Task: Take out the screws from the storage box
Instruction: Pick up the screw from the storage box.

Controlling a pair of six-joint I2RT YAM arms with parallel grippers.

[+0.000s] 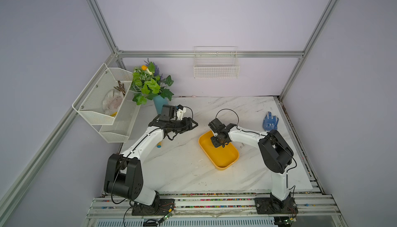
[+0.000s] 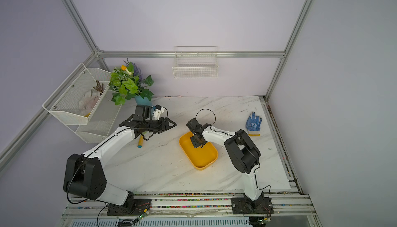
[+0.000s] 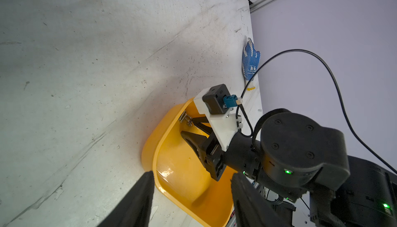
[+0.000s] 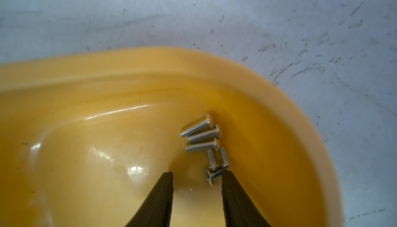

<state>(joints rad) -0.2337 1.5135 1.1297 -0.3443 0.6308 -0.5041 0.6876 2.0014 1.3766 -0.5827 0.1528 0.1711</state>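
Though the wrist hides its fingertips in both top views, the right hand (image 1: 219, 140) points down into the far end of the box (image 1: 223, 157). The box sits slantwise on the counter (image 1: 182, 168), in front of the right arm. The left hand (image 1: 191, 125) hovers above the counter, well apart from the box. A glove (image 1: 270, 121) lies near the counter's far right edge.

From the left wrist, the left hand (image 3: 192, 174) shows two fingers (image 3: 146, 193) standing apart with nothing held, and the box's near rim shows between them. Beyond, the right hand reaches into the box with fingers parted. Their tips are just beside the screws (image 3: 185, 118), which are heaped in the far corner.

From the right wrist, six screws lie on the box floor against its curved wall. Three are side by side, and three more are crossed nearer the hand. The right hand is open. One screw lies between its tips, close against one finger (image 4: 234, 193). Whether it touches that finger I cannot tell, but it is not pinched.
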